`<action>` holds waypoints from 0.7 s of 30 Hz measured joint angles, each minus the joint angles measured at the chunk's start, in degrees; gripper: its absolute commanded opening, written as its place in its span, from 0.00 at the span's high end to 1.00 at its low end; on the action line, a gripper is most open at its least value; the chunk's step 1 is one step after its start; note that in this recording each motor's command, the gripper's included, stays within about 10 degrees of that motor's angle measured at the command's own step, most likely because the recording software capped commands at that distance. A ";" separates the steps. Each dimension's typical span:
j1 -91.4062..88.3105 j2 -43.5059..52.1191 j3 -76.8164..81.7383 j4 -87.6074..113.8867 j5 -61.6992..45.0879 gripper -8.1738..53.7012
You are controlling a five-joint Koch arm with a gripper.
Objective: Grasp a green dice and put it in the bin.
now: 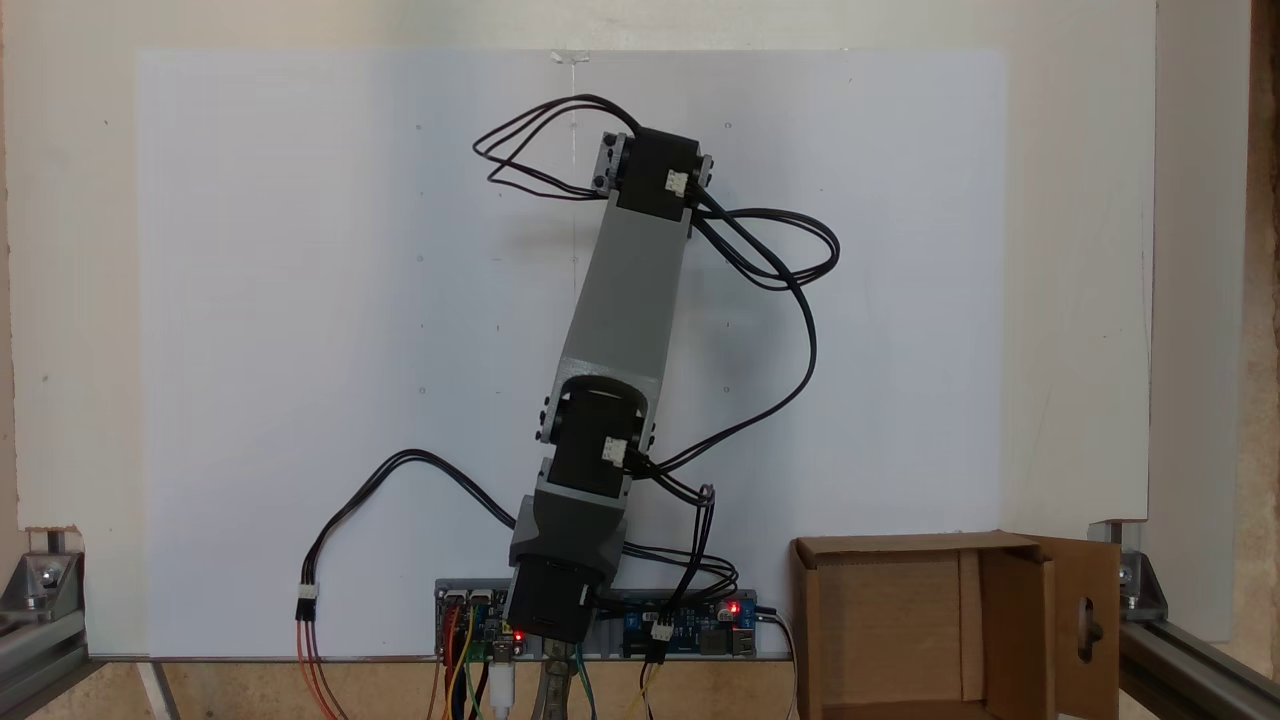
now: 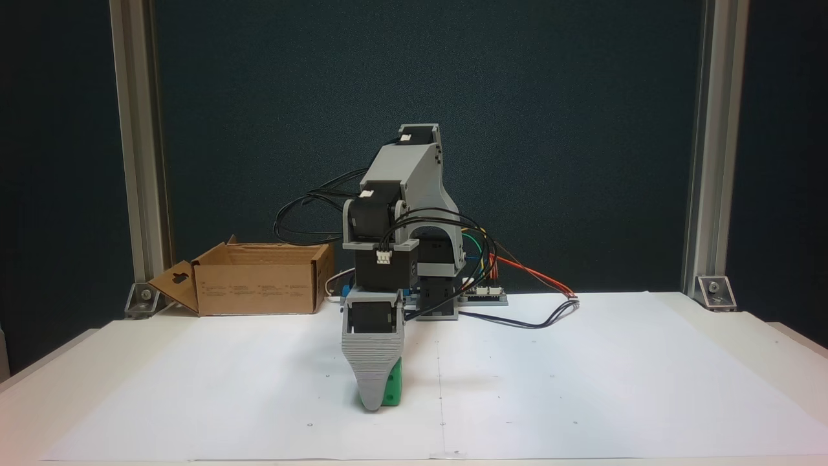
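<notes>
White paper [image 2: 582, 388] covers the table; near its front edge the dice [image 2: 392, 387] sits at the claw [image 2: 371, 400], whose jaw state I cannot tell.

Arm [image 1: 625, 300] above white paper
</notes>
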 measured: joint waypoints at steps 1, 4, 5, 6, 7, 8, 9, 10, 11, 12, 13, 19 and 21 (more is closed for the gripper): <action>0.00 0.00 0.00 0.00 0.00 0.49; 0.09 0.00 0.00 -0.18 0.00 0.58; 0.09 0.00 0.00 -0.26 0.00 0.64; 0.18 0.00 0.00 -0.26 0.00 0.67; 0.26 0.00 0.00 -0.35 0.00 0.67; 0.26 0.00 0.00 -0.35 0.00 0.67; 0.35 0.00 0.00 -0.35 0.00 0.67; 0.35 0.00 0.00 -0.35 0.00 0.67; 0.35 0.00 0.00 -0.35 0.00 0.67; 0.35 0.00 0.00 -0.35 0.00 0.67; 0.35 0.00 0.00 -0.26 0.00 0.67; 0.18 2.72 0.09 2.46 0.18 0.67; -0.18 6.42 0.00 3.78 0.26 0.67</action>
